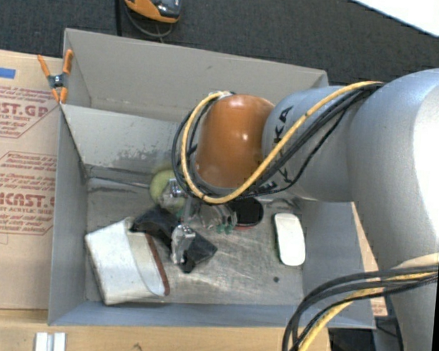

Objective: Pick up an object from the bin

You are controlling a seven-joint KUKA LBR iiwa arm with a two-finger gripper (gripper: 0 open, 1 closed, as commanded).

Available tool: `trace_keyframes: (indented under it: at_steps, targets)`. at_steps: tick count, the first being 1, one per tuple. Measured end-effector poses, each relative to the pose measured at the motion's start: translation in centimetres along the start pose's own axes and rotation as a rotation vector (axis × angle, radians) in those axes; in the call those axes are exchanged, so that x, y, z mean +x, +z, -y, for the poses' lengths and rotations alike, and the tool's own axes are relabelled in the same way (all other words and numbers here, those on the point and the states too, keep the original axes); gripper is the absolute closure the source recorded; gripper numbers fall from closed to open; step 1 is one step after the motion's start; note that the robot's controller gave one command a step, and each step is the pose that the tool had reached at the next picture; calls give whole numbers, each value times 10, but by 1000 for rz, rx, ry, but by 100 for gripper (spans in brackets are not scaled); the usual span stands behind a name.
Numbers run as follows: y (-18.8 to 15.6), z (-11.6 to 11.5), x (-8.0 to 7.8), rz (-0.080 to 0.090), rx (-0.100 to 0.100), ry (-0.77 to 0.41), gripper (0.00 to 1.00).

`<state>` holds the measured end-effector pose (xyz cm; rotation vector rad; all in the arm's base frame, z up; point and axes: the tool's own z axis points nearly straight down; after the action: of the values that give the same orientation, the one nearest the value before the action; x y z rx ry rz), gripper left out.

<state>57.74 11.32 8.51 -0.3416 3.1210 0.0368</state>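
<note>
My gripper [182, 244] hangs below the arm's orange cover, down in the middle of the bin. Its tip sits on a black crumpled thing [155, 223] that spreads to both sides of it. Just left of that lies a white flat pad with a brown edge [122, 264], tilted against the bin's front left. A yellow-green ball [161, 183] rests behind the gripper near the back wall.
A white oval thing like a computer mouse [289, 239] lies to the right. A black round thing with a red rim [247, 211] and a small green part [226, 225] sit under the arm. The arm covers the bin's right and back.
</note>
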Motion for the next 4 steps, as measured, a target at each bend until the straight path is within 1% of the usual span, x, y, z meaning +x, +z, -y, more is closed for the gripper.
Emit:
trace_keyframes:
  at_steps: [1, 2, 3, 4]
  targets:
    - [0, 0, 0, 0, 0, 0, 100]
    - [-14, 0, 4, 3, 16, -78, 100]
    - [-39, -3, 2, -5, 22, -39, 100]
    - [-47, -6, -2, -7, 22, -76, 100]
